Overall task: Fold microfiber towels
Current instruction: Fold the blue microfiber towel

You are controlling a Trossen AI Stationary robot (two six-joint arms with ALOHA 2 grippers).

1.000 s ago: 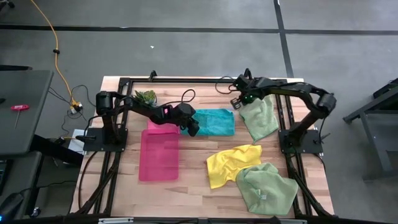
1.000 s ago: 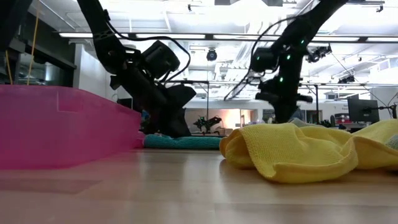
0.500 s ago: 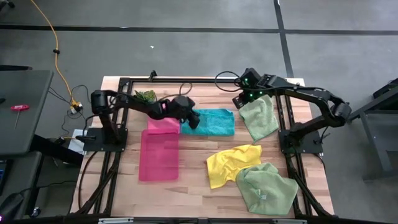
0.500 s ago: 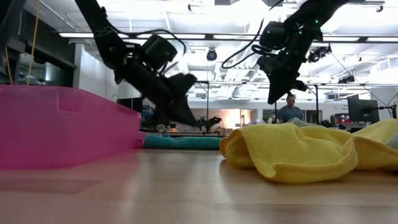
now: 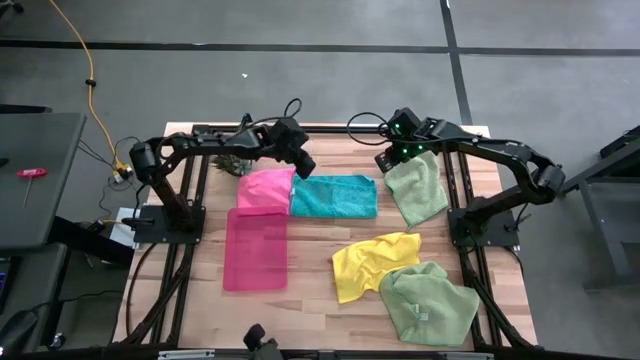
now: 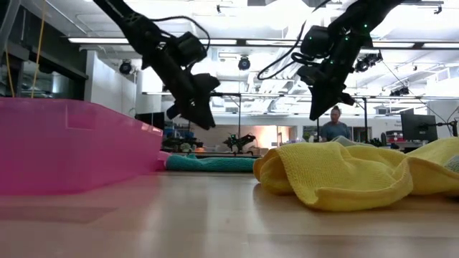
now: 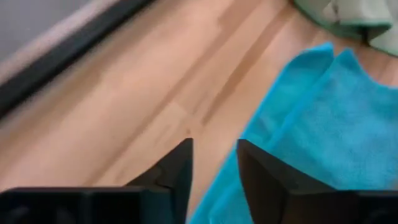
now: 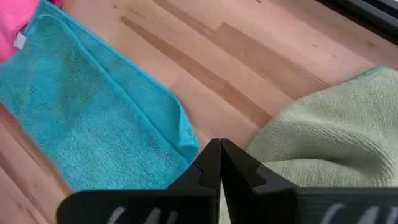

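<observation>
A folded hot pink towel (image 5: 265,190) and a folded teal towel (image 5: 335,196) lie flat side by side at the far middle of the table. One pale green towel (image 5: 418,190) lies crumpled to their right. A yellow towel (image 5: 375,262) and a second pale green one (image 5: 428,303) lie rumpled near the front right. My left gripper (image 5: 302,163) hangs open in the air above the teal towel's far left corner (image 7: 311,137), its fingers (image 7: 180,168) with nothing between them. My right gripper (image 5: 386,163) hangs shut (image 8: 220,155) between the teal towel (image 8: 93,130) and the pale green towel (image 8: 323,137), clear of both.
A translucent pink tray (image 5: 256,248) stands at the near left, filling the left of the low view (image 6: 72,143). A small green plant (image 5: 230,160) sits at the far left, partly under my left arm. A person (image 6: 336,125) shows in the room beyond the table.
My left gripper has risen from the seam between the pink and teal towels and swung toward the table's far edge, leaving the folded pink towel uncovered. My right gripper has lifted a little over the pale green towel and tipped, staying shut.
</observation>
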